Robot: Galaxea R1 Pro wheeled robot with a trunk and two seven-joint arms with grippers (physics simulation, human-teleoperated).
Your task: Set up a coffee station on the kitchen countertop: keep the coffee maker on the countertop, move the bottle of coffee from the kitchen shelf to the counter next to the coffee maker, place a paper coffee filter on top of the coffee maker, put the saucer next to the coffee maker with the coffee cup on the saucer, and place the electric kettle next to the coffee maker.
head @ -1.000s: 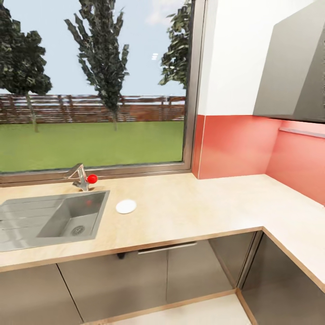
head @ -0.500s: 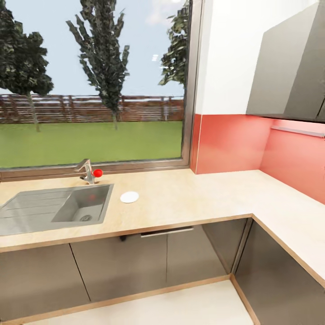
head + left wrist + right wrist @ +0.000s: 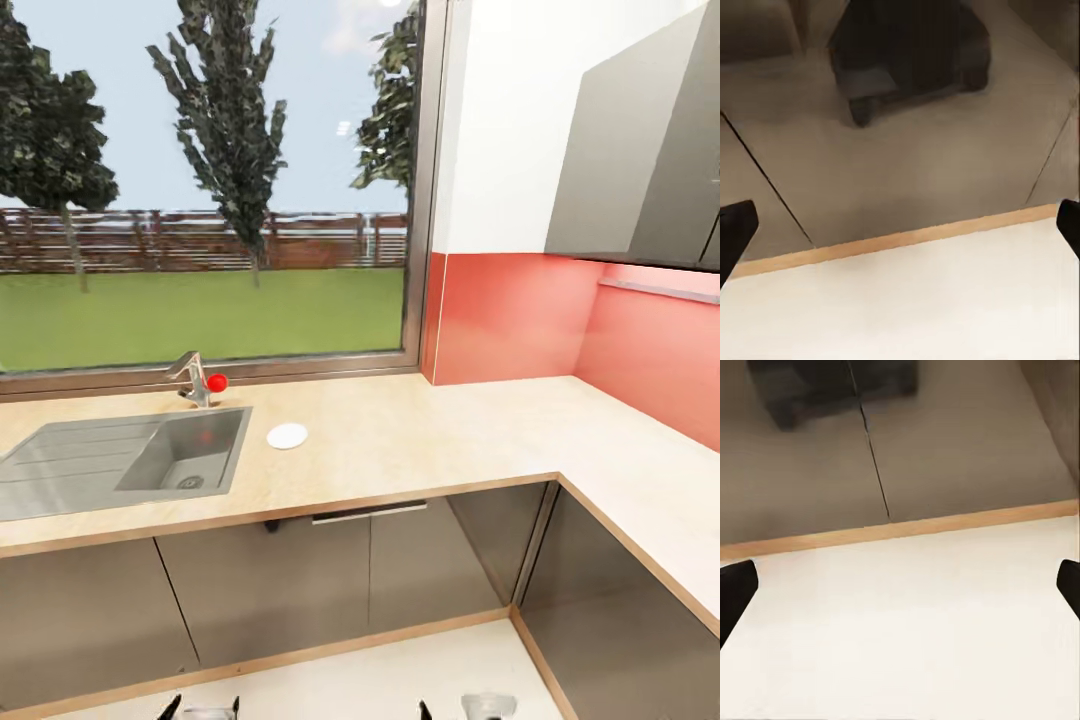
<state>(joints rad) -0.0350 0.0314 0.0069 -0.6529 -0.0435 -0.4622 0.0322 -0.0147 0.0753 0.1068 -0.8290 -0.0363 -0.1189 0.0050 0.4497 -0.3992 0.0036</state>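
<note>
Head view: one kitchen countertop (image 3: 420, 440) of light wood runs along the window wall and turns a corner to the right. One steel sink (image 3: 120, 462) is set into its left part, with one tap (image 3: 192, 378) behind it carrying a red knob. One saucer (image 3: 287, 436), small, round and white, lies flat on the worktop just beside the sink's right edge, with nothing on it. Grey cabinet fronts (image 3: 300, 590) close the space below the worktop. One red wall panel (image 3: 520, 320) covers the corner, and one thin grey kitchen shelf (image 3: 660, 291) edges it at the right, beneath one grey wall cupboard (image 3: 650, 160). One large window (image 3: 210, 190) looks onto grass, a fence and trees.

At the bottom edge of this view, the tips of the left gripper (image 3: 198, 710) and the right gripper (image 3: 463, 708) just rise into sight, low in front of the cabinets and well apart from the worktop.

Left wrist view: the two dark fingertips (image 3: 735, 229) stand at opposite edges, spread wide, holding and touching nothing, over pale floor (image 3: 915, 307) and a wood plinth strip.

Right wrist view: fingertips (image 3: 735, 585) likewise spread wide, nothing held, above the same pale floor.
</note>
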